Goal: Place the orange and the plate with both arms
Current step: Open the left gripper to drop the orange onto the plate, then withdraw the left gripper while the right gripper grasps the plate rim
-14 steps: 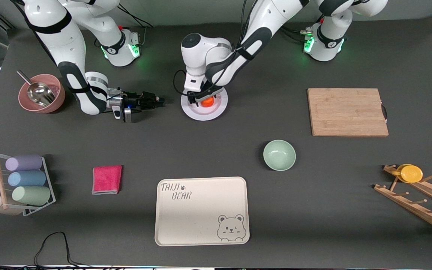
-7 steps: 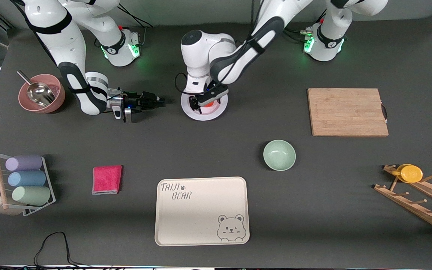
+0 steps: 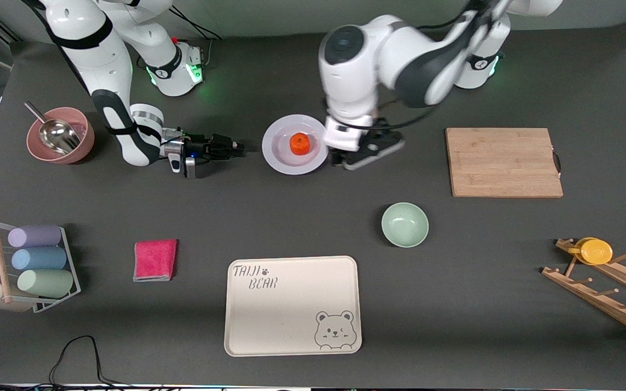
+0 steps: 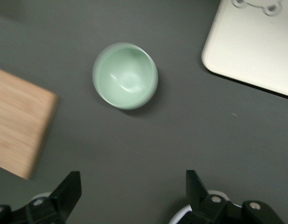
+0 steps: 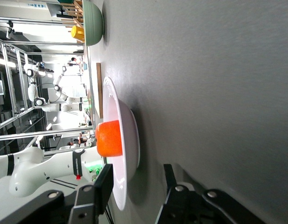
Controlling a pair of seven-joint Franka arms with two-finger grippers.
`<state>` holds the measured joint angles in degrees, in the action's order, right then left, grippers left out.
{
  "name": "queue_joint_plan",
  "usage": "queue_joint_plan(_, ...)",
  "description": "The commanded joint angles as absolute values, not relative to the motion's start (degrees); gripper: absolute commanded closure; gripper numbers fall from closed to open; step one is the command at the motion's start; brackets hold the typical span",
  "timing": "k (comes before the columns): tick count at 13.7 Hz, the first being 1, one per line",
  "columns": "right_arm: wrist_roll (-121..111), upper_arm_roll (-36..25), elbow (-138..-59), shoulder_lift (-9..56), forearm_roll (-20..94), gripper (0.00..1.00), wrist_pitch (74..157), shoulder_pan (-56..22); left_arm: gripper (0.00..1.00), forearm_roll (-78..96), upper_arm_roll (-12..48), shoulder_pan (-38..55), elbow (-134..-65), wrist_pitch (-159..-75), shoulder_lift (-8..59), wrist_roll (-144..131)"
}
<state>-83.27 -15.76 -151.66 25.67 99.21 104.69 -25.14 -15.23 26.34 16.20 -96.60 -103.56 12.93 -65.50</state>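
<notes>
The orange [image 3: 300, 143] sits on the white plate [image 3: 283, 158], toward the robots' side of the table. My left gripper [image 3: 367, 153] is open and empty, up over the table just beside the plate toward the left arm's end. Its wrist view shows open fingers [image 4: 69, 191] over the green bowl. My right gripper [image 3: 234, 146] is open, low over the table, beside the plate toward the right arm's end. In the right wrist view the plate rim [image 5: 121, 193] shows just ahead of the right gripper [image 5: 137, 184], with the orange [image 5: 109, 138] on the plate.
A green bowl [image 3: 405, 224] and the bear-print tray [image 3: 293, 305] lie nearer the camera. A cutting board [image 3: 503, 162] and a rack with a yellow cup [image 3: 595, 251] are toward the left arm's end. A pink bowl with a scoop [image 3: 60, 136], a pink cloth [image 3: 155, 260] and a cup rack [image 3: 30, 266] are toward the right arm's end.
My left gripper rose and swung off the plate toward the left arm's end. My right gripper edged slightly toward the plate.
</notes>
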Motion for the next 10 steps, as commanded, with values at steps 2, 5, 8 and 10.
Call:
queue_joint_plan(2,-84.3,-15.6,-150.5,26.5,105.7,0.49,104.2,-30.6,0.00,-5.9,26.4,-0.3,-98.3,-99.8,6.7,-36.0)
queue_joint_plan(5,-84.1,-14.2,-149.9,26.6,109.7,0.49,104.3,-32.3,0.00,-3.6,26.3,-12.1,-99.1,-99.4,5.6,-16.7)
queue_joint_plan(8,-84.1,-13.8,-148.3,28.4,110.8,0.49,104.3,-33.6,0.00,-3.6,26.4,-17.7,-101.9,-101.8,4.8,-14.6)
queue_joint_plan(10,-84.2,-12.7,-148.1,28.6,111.9,0.49,104.3,-33.6,0.00,-3.6,26.4,-19.2,-102.0,-101.1,5.1,-14.3)
